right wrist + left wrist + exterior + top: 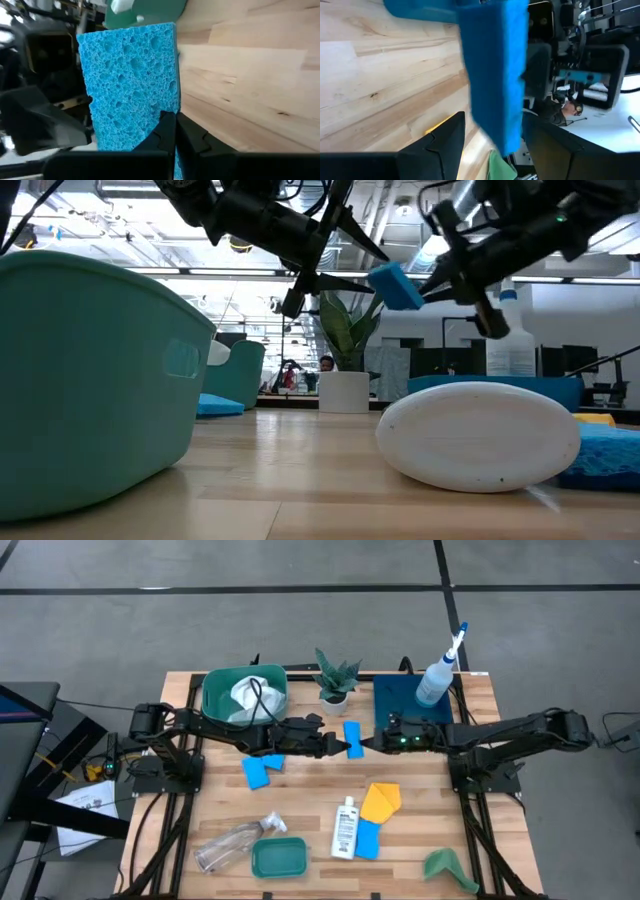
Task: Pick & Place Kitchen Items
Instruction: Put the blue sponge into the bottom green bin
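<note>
— Sponge [131, 82] fills the right wrist view, midair at table centre; right gripper [367, 743] pinches its edge.
— Left gripper [338, 745] spread around it. Looks light, squashy; grip the flat faces.

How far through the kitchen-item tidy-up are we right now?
Early. Done: a white cloth lies in the big green tub. In hand: a blue sponge held above the table between the left gripper and right gripper. Left: three more blue sponges, clear spray bottle, small white bottle, yellow cloth, green cloth.
</note>
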Controlling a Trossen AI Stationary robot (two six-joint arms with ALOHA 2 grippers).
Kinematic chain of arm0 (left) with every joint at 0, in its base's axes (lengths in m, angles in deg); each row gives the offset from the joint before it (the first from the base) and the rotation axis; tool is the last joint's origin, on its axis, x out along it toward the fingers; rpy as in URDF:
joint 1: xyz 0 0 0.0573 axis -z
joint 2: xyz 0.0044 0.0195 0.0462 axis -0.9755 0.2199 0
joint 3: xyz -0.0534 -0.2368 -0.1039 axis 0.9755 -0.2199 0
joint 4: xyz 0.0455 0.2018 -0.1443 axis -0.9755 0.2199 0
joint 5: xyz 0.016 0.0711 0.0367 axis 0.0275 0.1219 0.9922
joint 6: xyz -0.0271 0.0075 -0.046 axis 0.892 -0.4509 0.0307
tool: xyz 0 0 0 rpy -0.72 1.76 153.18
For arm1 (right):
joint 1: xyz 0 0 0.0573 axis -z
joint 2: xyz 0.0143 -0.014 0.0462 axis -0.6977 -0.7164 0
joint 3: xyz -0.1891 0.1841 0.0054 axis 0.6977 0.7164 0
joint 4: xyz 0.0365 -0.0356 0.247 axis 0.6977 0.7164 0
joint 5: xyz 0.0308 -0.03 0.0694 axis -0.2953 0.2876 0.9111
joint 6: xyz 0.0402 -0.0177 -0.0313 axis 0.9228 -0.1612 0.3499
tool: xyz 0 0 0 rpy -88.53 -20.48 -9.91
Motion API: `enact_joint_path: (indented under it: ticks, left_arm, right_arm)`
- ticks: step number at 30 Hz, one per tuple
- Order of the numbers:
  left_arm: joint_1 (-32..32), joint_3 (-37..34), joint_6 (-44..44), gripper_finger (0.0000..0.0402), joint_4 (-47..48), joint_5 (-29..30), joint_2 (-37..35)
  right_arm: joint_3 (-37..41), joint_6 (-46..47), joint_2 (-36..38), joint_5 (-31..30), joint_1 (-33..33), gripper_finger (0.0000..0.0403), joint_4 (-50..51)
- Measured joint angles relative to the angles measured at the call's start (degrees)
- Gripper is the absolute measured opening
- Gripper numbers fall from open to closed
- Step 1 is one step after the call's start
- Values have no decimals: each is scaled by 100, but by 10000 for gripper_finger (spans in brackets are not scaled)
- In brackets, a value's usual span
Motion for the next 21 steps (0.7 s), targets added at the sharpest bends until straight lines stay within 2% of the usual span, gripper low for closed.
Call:
enact_joint_path:
  ticks: [7,13,17,21]
  left_arm:
    - [2,0,0,196,95,21,-17]
    - [7,0,-1,186,273,16,-42]
    - [35,0,0,158,513,-31,-42]
    - [37,2,-2,107,630,-132,-42]
  right_arm:
    - [-517,-290,-718,445,0,0,-11]
    - [-562,-309,-801,539,4,0,57]
    - [-562,-318,-801,539,4,0,127]
    - [-562,-344,-801,539,0,0,123]
